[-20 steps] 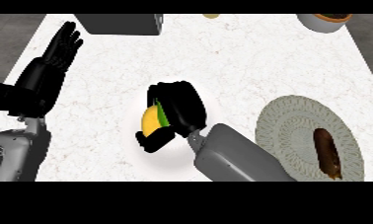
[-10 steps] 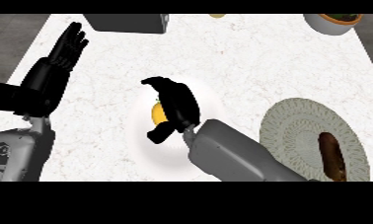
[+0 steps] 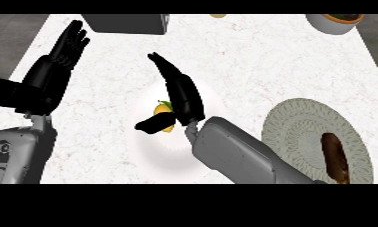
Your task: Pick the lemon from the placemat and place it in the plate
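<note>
One lemon [image 3: 165, 115] sits on the pale plate [image 3: 166, 151] mid-worktop, under my right hand [image 3: 181, 96], whose fingers are straight, thumb beside the fruit. I judge it light, firm, rollable, so I'd wrap its middle.

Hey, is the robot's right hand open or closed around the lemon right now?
Open. The right hand has straight fingers pointing away over the lemon, thumb spread beside it. The lemon lies on the white plate, not gripped.
</note>
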